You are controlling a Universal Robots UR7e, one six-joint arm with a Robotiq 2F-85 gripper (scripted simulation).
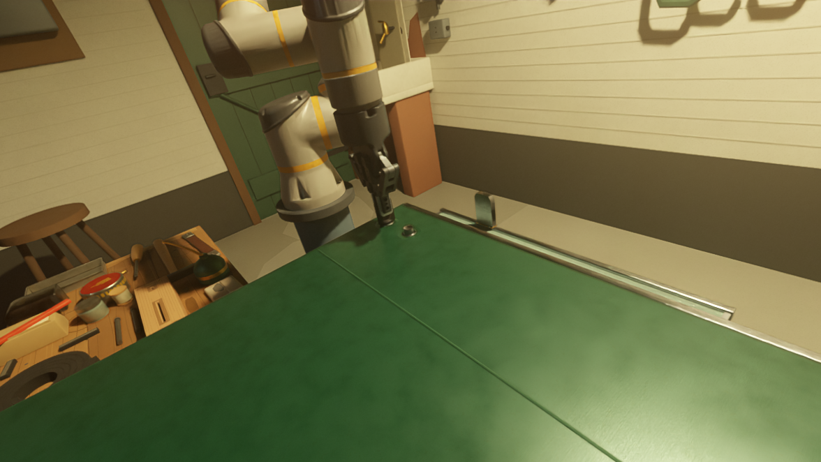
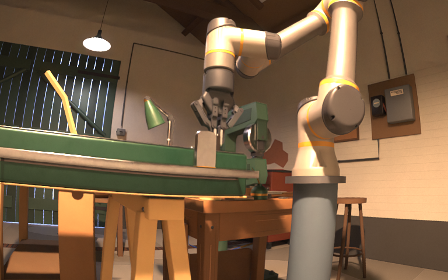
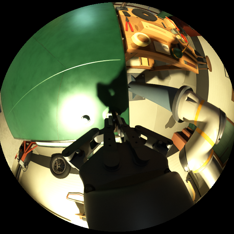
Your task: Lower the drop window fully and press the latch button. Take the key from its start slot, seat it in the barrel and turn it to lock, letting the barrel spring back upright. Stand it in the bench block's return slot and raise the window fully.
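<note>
My closed gripper (image 1: 384,217) is empty, pointing down at the corner of the green door panel (image 1: 436,344). My gripper (image 2: 216,130) (image 3: 114,119) stands just left of the round metal barrel (image 1: 408,231) (image 3: 86,118) set in the panel. The drop window's glass edge (image 1: 586,265) lies low in its slot along the panel's far side, and a grey metal tab (image 1: 484,209) (image 2: 205,148) stands up from that slot. The latch button is not visible.
The wooden workbench (image 1: 86,304) (image 3: 157,43) sits beside the panel, crowded with tools, tins, a tape roll and a slotted bench block (image 1: 161,307). My arm's pedestal (image 2: 310,227) stands by the panel's corner. Sawhorses (image 2: 132,231) carry the panel, and a stool (image 1: 46,229) stands beyond the bench.
</note>
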